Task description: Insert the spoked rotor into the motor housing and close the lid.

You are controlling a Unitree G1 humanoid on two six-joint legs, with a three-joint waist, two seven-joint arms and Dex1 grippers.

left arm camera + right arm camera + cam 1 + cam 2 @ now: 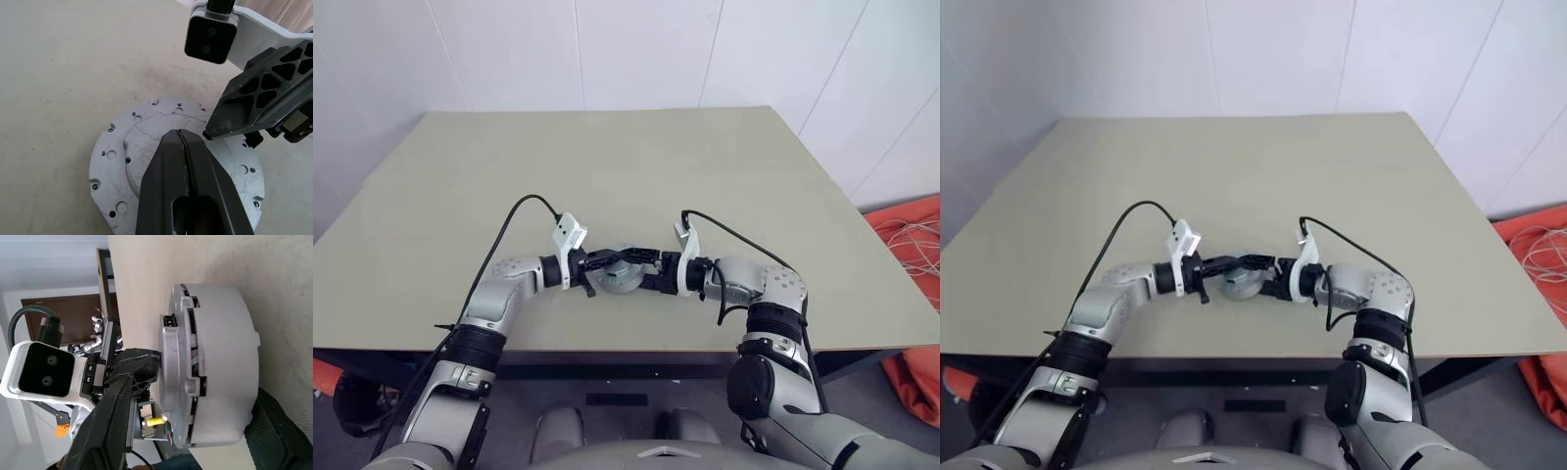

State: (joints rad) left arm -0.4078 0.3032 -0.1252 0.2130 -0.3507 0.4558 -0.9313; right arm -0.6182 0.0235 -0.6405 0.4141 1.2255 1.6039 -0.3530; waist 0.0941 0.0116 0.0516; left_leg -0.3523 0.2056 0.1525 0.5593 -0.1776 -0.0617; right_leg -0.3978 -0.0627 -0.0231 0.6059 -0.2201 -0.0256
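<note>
One olive-beige table (607, 166), white panelled walls (636, 49), orange bag (915, 382) beside.

We see our left gripper's black fingers (188, 161) pressed together over the round silvery-grey drilled lid (117, 156); right gripper's black fingertip (230, 115) hovers just off its top.

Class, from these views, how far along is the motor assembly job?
Done: the lid lies shut on the motor housing. In hand: the left gripper, fingers shut, presses on the lid while the right gripper flanks the housing. Left: letting go.
</note>
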